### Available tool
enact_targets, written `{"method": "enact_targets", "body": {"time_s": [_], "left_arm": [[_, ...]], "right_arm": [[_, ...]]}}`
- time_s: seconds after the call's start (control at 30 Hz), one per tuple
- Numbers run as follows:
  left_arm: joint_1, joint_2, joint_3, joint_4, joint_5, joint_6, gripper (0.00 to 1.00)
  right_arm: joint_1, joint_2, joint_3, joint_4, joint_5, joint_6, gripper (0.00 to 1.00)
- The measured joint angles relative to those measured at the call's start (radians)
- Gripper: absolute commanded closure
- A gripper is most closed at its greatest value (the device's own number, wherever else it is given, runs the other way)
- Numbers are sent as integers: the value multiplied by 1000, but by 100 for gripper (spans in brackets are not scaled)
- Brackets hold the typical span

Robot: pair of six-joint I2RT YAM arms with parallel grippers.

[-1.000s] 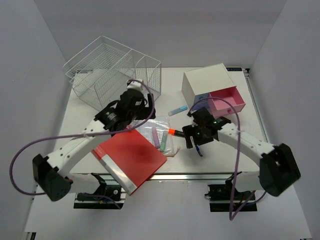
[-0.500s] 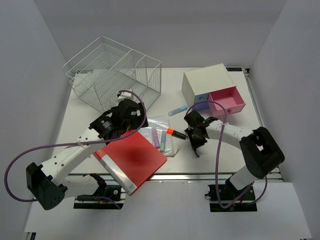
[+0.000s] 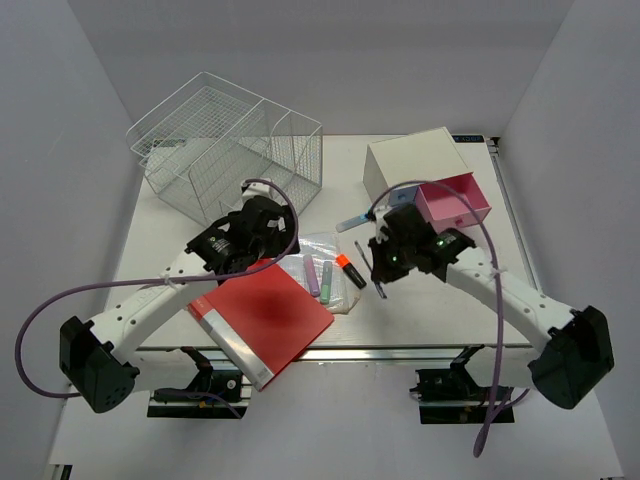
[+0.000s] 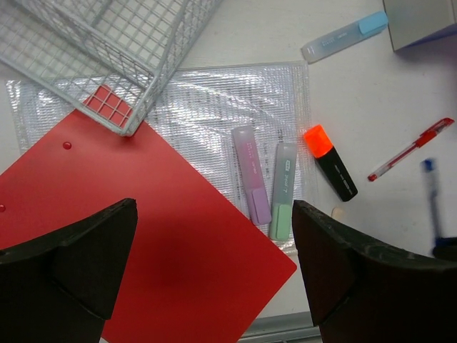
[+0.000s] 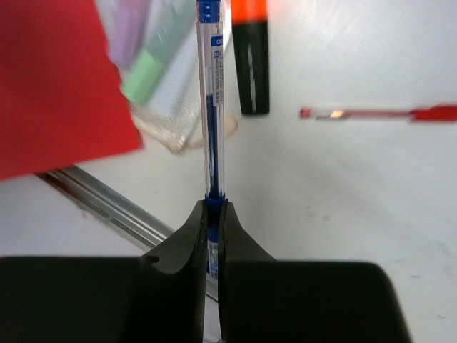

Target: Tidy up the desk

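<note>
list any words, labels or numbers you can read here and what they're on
No text can be read in any view.
Print along the purple highlighter: too small.
Print along the green highlighter: too small.
Rows of print on the clear pouch: blurred.
Label on the blue pen: blurred.

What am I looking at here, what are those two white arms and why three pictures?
Those are two robot arms mounted at the edge of a white desk, each ending in a two-finger gripper. One picture looks down from above; the other two come from cameras on the wrists. The desk holds a wire basket, a red folder, a clear sleeve with highlighters, a red pen and a drawer box with its pink drawer open. The right gripper is shut on a blue pen; the left gripper hangs open, holding nothing.
</note>
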Motion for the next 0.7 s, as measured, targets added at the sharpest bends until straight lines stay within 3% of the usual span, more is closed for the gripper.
{"method": "enact_targets", "body": {"time_s": [0.13,0.27,0.37,0.63,0.7], "left_arm": [[0,37,8,40,45,57,2],[1,121,40,92,96,130,2],[1,188,69,128,135,179,2],[1,320,153,218,282,339,2],[2,356,179,241,323,386,2]], "right_arm": [[-92,-13,216,-19,52,-27,100],[-332,35,369,-11,109,27,100],[-478,67,391,11,204,137,100],[-564,167,390,50,315,406,99],[-573,205,390,56,323,454,91]]}}
